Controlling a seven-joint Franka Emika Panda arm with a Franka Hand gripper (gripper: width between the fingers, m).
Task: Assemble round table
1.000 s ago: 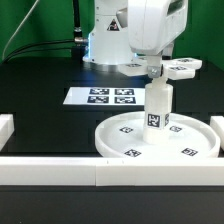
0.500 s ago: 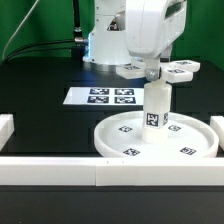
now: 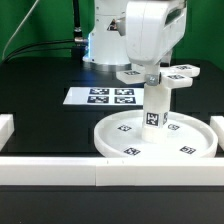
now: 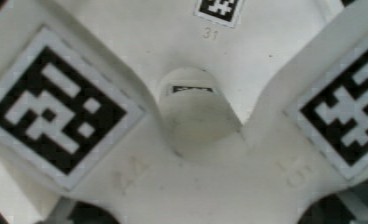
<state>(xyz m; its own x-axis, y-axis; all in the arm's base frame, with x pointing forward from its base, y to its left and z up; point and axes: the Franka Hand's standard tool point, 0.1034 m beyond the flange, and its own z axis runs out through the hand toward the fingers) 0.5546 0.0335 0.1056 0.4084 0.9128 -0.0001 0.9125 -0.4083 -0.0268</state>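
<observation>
The large white round disc [image 3: 112,146] lies on the black table at the exterior view's right. The short thick cylinder leg [image 3: 155,112] stands upright on its hub. The cross-shaped piece [image 3: 181,73] sits on top of the leg, its tagged arms sticking out to both sides. My gripper [image 3: 151,70] reaches straight down over the leg and is shut on the middle of the cross-shaped piece. In the wrist view the cross-shaped piece [image 4: 195,130] fills the frame, with a tagged arm on each side. The leg below shows between the arms there.
The marker board [image 3: 105,97] lies flat behind the disc toward the exterior view's left. Long white border bars run along the front [image 3: 50,170], the left edge [image 3: 5,128] and the right [image 3: 216,118]. The robot base [image 3: 100,40] stands at the back.
The gripper has moved down a little with the cross-shaped piece. Its arms point the same way as before, and one still shows at the left of the leg. The disc and leg stay put.
</observation>
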